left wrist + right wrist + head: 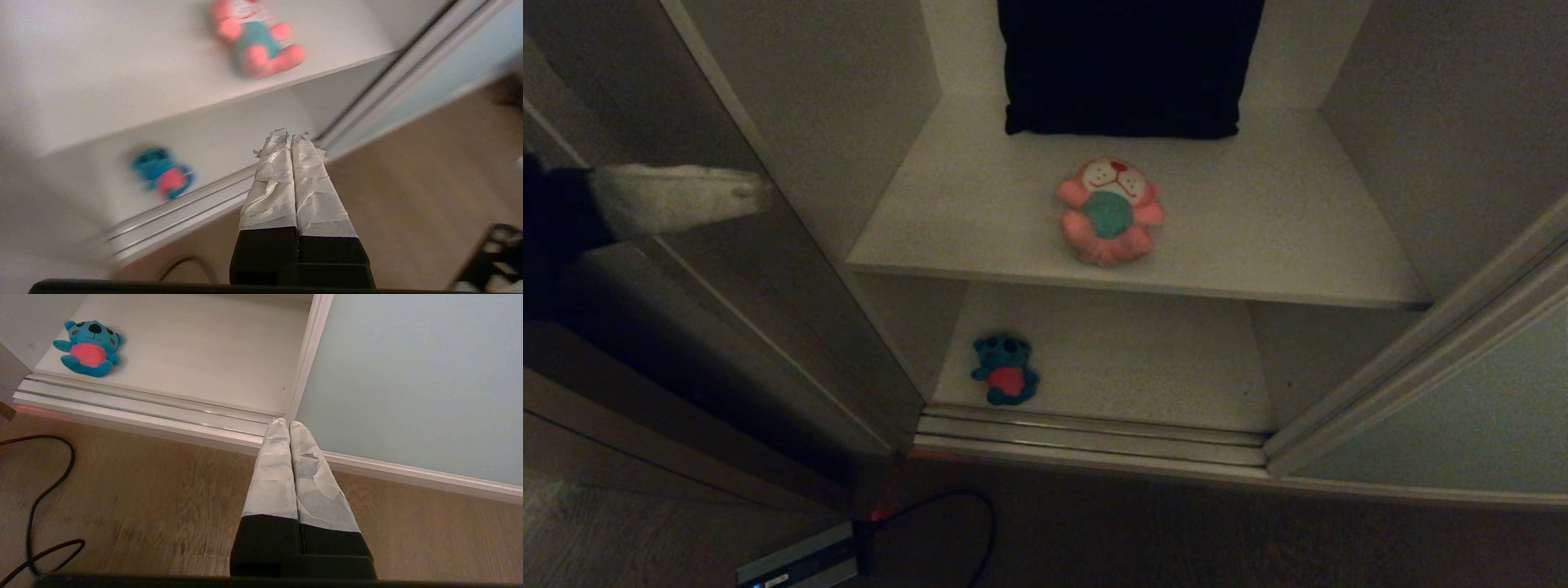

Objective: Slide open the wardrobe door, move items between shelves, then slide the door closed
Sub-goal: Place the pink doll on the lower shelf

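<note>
While the sliding wardrobe door (pixel 1462 416) stands slid aside at the right of the opening, both shelves are exposed in the head view. On the upper shelf (pixel 1258 237) the pink plush toy (pixel 1109 211) is seen lying face up near the front edge, with a dark folded cloth (pixel 1127 65) behind it and apart from it. On the lower shelf (pixel 1143 367) the teal bear (pixel 1005 370) is seen at the left front corner, just behind the floor track (pixel 1086 437). The left claw (pixel 743 194) is raised at the left of the opening, in front of the brown panel (pixel 686 269); its fingers are pressed together and nothing is held. The right claw (pixel 289 424) is held low over the wooden floor (pixel 143 490), its taped fingers together, empty, tips near the door's lower corner. A black cable (pixel 45 490) is noted on the floor.
</note>
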Controlling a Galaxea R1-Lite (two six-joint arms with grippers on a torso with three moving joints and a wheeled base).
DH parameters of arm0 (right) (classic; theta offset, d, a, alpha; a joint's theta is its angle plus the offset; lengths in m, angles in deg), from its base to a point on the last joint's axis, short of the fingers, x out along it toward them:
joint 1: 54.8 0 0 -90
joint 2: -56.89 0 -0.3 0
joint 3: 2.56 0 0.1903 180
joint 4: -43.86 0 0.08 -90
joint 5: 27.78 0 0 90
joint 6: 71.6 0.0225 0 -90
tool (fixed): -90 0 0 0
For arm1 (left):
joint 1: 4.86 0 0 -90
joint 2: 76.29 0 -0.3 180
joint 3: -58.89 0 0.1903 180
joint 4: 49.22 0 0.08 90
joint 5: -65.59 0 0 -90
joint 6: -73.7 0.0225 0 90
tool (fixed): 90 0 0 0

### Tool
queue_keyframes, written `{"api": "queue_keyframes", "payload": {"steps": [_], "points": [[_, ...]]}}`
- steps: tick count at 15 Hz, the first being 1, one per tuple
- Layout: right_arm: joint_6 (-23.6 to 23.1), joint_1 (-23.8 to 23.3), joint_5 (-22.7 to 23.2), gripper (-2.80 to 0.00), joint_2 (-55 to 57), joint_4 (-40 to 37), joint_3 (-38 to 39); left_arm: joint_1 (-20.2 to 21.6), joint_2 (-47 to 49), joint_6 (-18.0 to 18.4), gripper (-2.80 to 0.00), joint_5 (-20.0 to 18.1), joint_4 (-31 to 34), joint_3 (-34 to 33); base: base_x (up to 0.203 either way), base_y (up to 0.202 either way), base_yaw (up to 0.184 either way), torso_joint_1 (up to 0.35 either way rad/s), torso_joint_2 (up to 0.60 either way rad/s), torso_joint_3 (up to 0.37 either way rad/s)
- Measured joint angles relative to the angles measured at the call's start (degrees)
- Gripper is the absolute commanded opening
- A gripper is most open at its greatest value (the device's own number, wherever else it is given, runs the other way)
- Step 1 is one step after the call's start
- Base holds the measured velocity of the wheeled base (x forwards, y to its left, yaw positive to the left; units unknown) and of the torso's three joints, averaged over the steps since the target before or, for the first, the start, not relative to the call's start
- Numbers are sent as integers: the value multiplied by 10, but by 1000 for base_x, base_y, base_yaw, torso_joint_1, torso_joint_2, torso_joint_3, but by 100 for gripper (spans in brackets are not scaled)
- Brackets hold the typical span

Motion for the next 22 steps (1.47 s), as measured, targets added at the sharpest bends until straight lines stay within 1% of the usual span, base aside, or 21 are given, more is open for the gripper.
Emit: {"api": "queue_keyframes", "payload": {"steps": [2,3,4,5,7,8,10,12,16,19,22], "points": [[0,0,0,-280,0,0,0,-57,80,-6,-280,29,2,64,0,0,0,0,0,0],[0,0,0,-280,0,0,0,-90,123,-12,-280,55,3,93,0,0,0,0,0,0],[0,0,0,-280,0,0,0,-119,162,-24,-280,82,3,123,0,0,0,0,0,0],[0,0,0,-280,0,0,0,-139,194,-38,-280,104,3,147,0,0,0,0,0,0],[0,0,0,-280,0,0,0,-168,260,-77,-280,154,1,193,0,0,0,0,0,0],[0,0,0,-280,0,0,0,-177,288,-95,0,174,-1,207,0,0,0,0,0,0],[0,0,0,-280,0,0,0,-188,340,-116,0,220,-12,231,0,0,0,0,0,0],[0,0,0,-280,0,0,0,-192,382,-133,0,246,-26,263,0,0,0,0,0,0],[0,0,0,-280,0,0,0,-193,448,-172,0,273,-29,321,0,0,0,0,0,0],[0,0,0,-280,0,0,0,-193,482,-191,0,275,-26,349,0,0,0,0,0,0],[0,0,0,-280,0,0,0,-193,518,-230,0,276,-22,390,0,0,0,0,0,0]]}}
